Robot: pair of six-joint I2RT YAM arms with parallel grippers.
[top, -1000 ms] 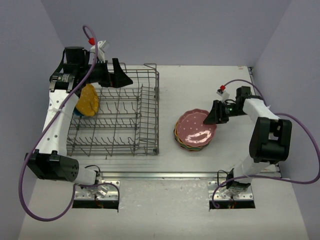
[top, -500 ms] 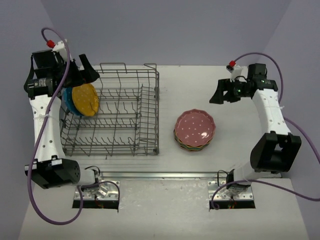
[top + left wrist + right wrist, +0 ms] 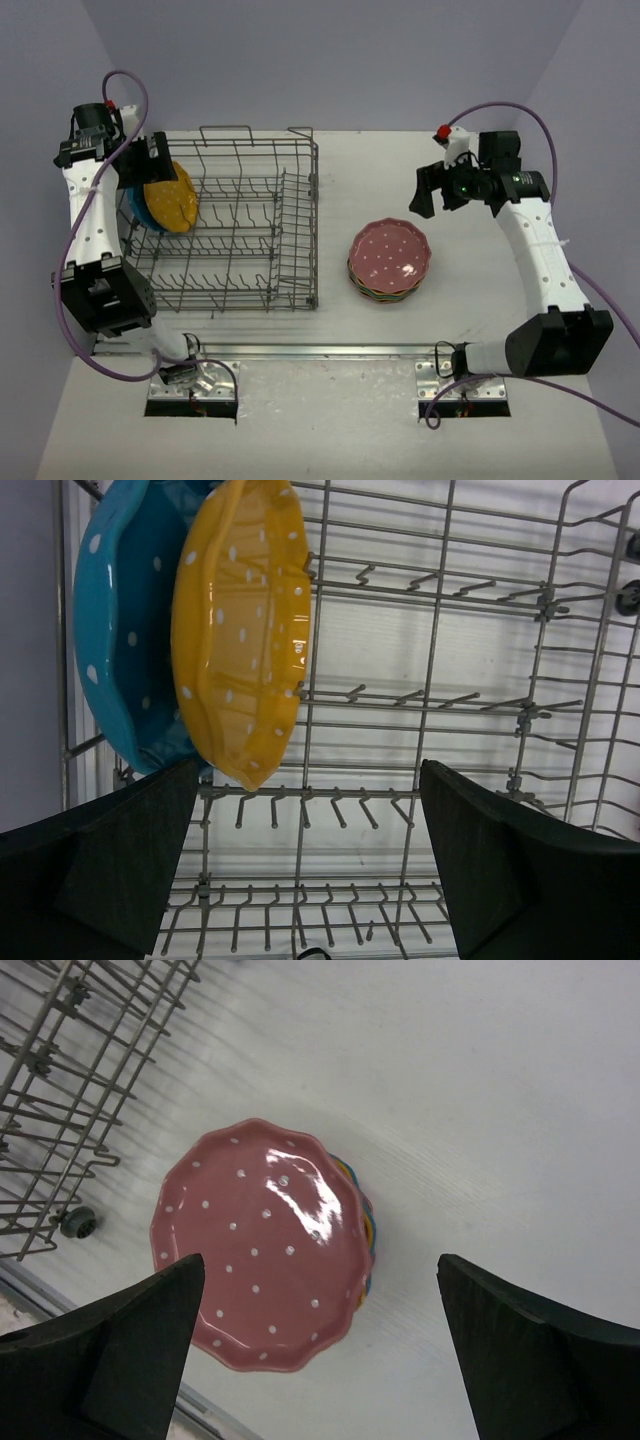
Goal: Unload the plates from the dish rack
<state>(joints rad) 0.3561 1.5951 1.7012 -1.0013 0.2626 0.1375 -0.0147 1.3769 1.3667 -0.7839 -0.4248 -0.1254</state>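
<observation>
Pink-red scalloped plate with white dots (image 3: 390, 250) tops a stack of similar plates (image 3: 383, 291) lying flat on the white desk (image 3: 470, 330), near the right side of the grey wire dish rack (image 3: 313, 225). Judging by that, most of the unloading looks done.

Two are left: an orange-yellow dotted plate (image 3: 240, 630) and a blue dotted plate (image 3: 115, 650). They stand on edge side by side among the tines at the rack's far-left corner, touching or nearly so. The left jaws hang wide apart and empty near them. The right jaws, also apart and empty, hover above the stack.

From overhead, the left arm and the yellow plate hide most of the blue plate, but the left wrist camera shows it plainly. The right wrist camera shows blue and yellow rims (image 3: 368, 1228) peeping from under the pink plate. How many plates lie there I cannot tell.
</observation>
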